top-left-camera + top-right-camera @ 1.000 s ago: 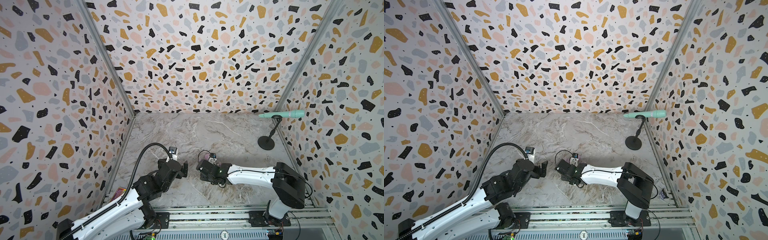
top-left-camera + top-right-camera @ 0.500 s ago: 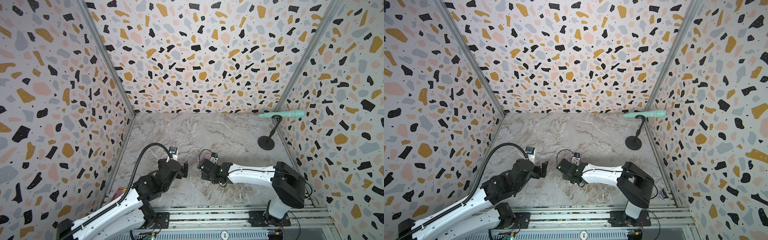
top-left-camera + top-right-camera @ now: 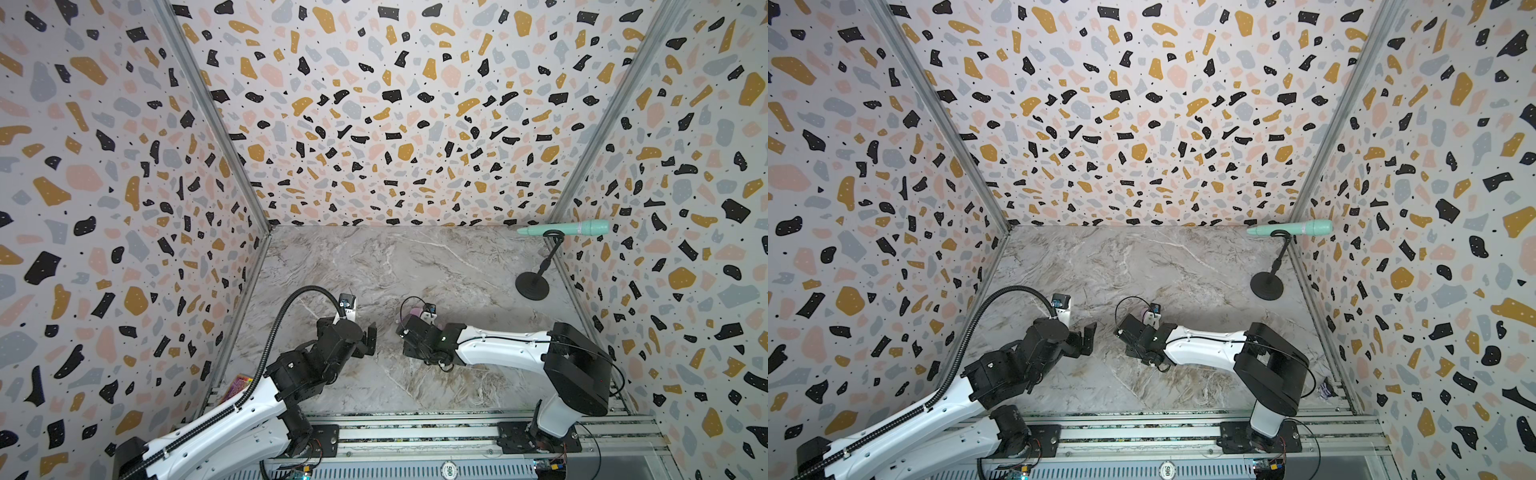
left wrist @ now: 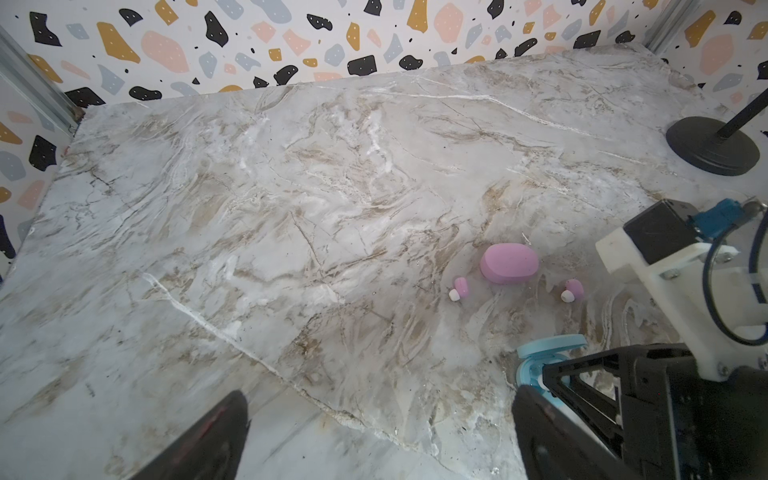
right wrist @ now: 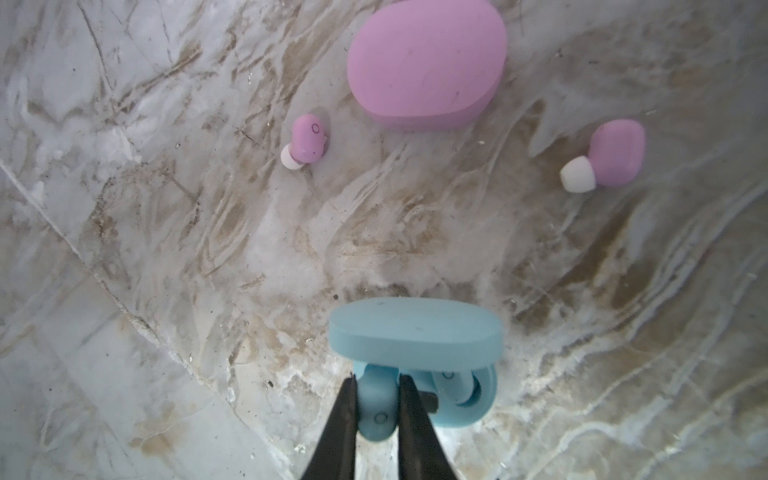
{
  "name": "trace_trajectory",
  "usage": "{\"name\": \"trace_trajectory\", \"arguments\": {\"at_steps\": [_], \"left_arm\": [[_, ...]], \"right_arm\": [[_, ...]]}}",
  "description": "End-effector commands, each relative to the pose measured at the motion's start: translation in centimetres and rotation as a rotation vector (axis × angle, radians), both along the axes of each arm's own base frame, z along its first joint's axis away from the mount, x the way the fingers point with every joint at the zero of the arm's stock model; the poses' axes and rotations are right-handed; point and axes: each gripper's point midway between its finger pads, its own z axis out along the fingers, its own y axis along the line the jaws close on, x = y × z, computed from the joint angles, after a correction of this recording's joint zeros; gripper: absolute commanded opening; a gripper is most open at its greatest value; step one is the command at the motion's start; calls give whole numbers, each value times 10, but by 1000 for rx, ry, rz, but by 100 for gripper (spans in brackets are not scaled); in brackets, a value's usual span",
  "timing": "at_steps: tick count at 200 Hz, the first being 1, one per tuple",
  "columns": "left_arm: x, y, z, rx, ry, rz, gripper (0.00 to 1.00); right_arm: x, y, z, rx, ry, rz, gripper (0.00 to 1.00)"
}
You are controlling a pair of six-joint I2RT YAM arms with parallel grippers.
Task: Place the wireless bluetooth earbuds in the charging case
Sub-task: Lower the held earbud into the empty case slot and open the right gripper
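In the right wrist view my right gripper (image 5: 377, 395) is shut on a light blue earbud (image 5: 377, 409), held at the near rim of the open light blue charging case (image 5: 461, 405). The case's lid (image 5: 415, 328) stands up, and a second blue earbud (image 5: 451, 380) sits in the base. Beyond lie a closed pink case (image 5: 428, 62) and two pink earbuds (image 5: 307, 141) (image 5: 615, 151) with whitish tips. My left gripper (image 4: 378, 436) is open and empty over bare marble, left of the blue case (image 4: 548, 347). In both top views the grippers (image 3: 370, 338) (image 3: 405, 334) face each other.
A black microphone stand (image 3: 532, 284) with a mint microphone (image 3: 569, 228) occupies the far right corner. Terrazzo walls close in the marble table (image 3: 374, 266) on three sides. A metal rail (image 3: 415, 428) runs along the front edge.
The right wrist has crept very slightly toward the far side. The left arm has not moved.
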Motion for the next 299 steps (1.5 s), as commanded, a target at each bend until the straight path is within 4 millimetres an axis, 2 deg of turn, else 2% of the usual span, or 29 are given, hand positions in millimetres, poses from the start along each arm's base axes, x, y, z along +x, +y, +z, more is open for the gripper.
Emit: {"name": "trace_trajectory", "arguments": {"at_steps": [1, 237, 299], "left_arm": [[4, -4, 9, -28, -30, -2, 100], [4, -4, 9, -31, -31, -5, 100], [4, -5, 9, -31, -29, -8, 100]], "right_arm": [[-1, -3, -5, -16, 8, 4, 16], [-7, -10, -19, -28, 35, -5, 16], [-8, -10, -22, -34, 42, -2, 19]]}}
